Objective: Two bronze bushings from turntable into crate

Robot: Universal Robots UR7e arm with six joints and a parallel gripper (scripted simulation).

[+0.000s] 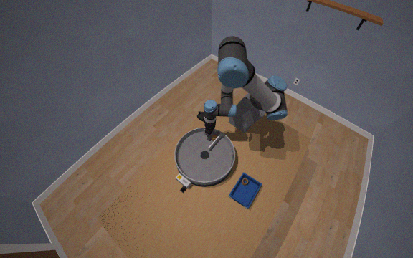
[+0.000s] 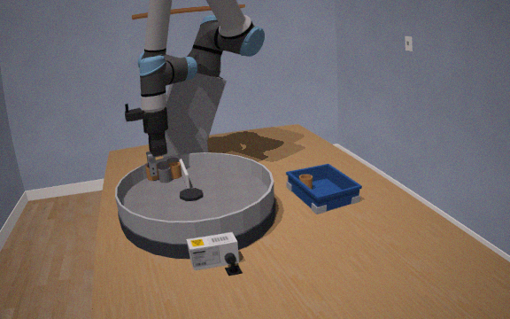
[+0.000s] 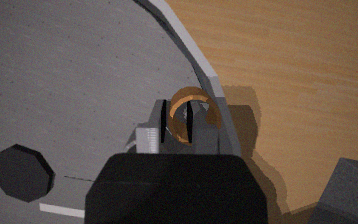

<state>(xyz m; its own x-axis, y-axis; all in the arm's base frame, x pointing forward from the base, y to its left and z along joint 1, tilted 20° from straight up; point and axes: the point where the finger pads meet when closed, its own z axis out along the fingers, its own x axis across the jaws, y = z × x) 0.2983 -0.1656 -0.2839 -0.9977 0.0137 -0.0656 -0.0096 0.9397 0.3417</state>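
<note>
Just right of the jaws stands a grey bushing (image 3: pixel 147 140); the jaws, narrowly parted, straddle the wall of a bronze bushing (image 3: pixel 192 115) by the turntable's rim (image 3: pixel 207 75); whether they grip it I cannot tell; well right, another bronze bushing (image 2: pixel 305 180) sits in the blue crate (image 2: pixel 336 195) on the desk (image 2: pixel 370 266).

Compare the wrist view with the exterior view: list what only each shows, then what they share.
Only the wrist view: the fingers straddling one wall of a bronze bushing, one inside the bore, one outside, beside the turntable rim.

Only the exterior view: the blue crate with one bronze bushing inside, and the control box.

Both: the gripper, a grey bushing, a bronze one on the turntable, the turntable, its dark hub.
</note>
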